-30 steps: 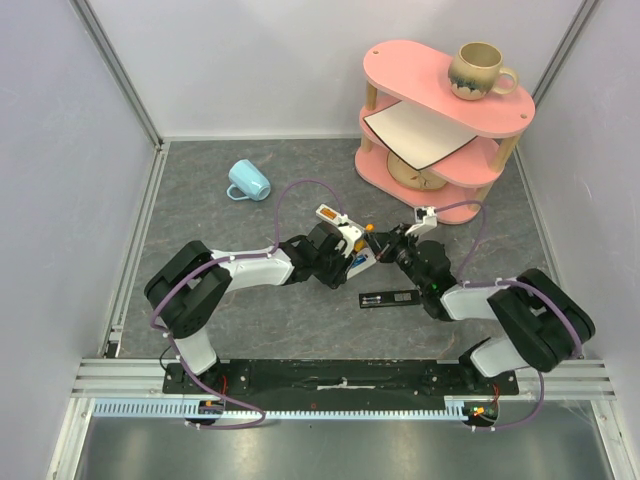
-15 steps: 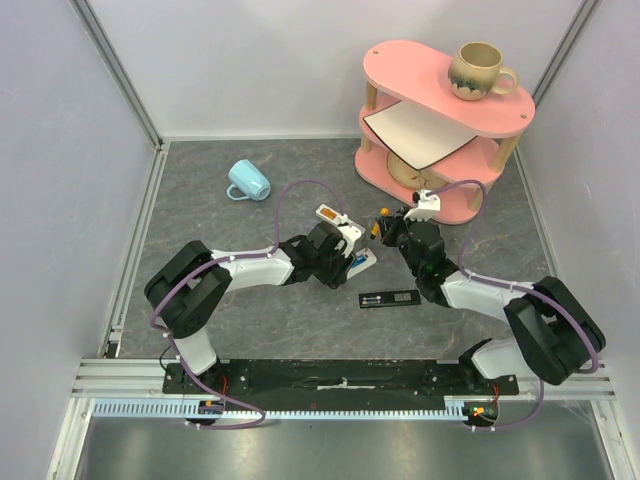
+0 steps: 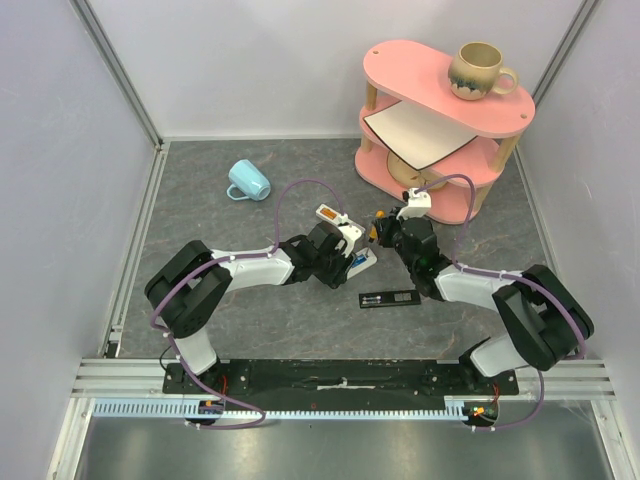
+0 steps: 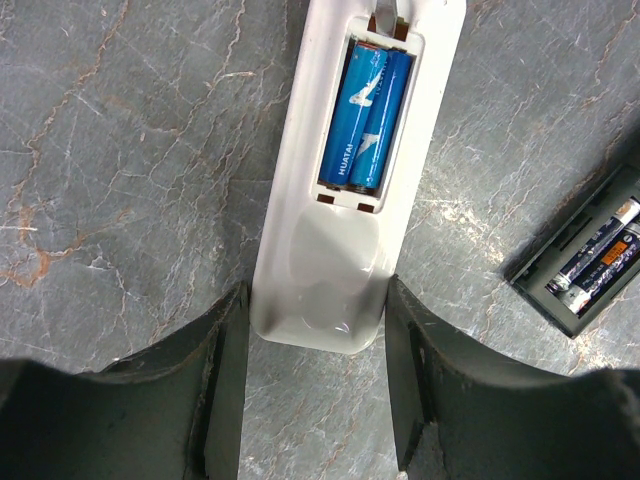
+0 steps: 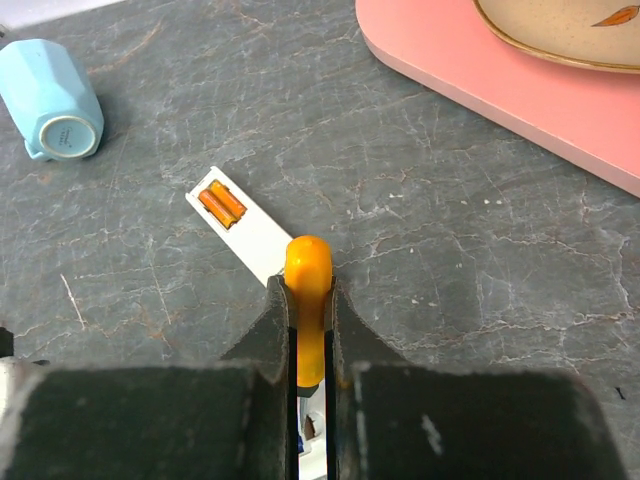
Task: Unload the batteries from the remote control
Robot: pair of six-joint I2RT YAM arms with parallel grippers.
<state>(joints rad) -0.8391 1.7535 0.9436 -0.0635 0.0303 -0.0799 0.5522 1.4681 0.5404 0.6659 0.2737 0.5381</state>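
Note:
My left gripper [image 4: 316, 300] is shut on the near end of a white remote [image 4: 330, 270] lying on the table. Its open compartment holds two blue batteries [image 4: 366, 118]. In the top view this gripper [image 3: 350, 256] and remote [image 3: 363, 262] are mid-table. My right gripper [image 5: 308, 290] is shut on an orange-handled screwdriver [image 5: 308, 265], just above that remote; in the top view the right gripper [image 3: 380, 228] is close to the left one. A second white remote [image 5: 250, 225] holds two orange batteries [image 5: 222, 203]. A black remote [image 4: 590, 255] lies open with batteries inside.
A pink tiered shelf [image 3: 440, 110] stands at the back right with a tan mug [image 3: 478, 70] on top; its base edge [image 5: 520, 90] is close to my right gripper. A light blue mug [image 3: 248, 181] lies on its side at the back left.
My right gripper has moved back and a little right with the screwdriver, away from the black remote. The left gripper and its white remote have stayed put.

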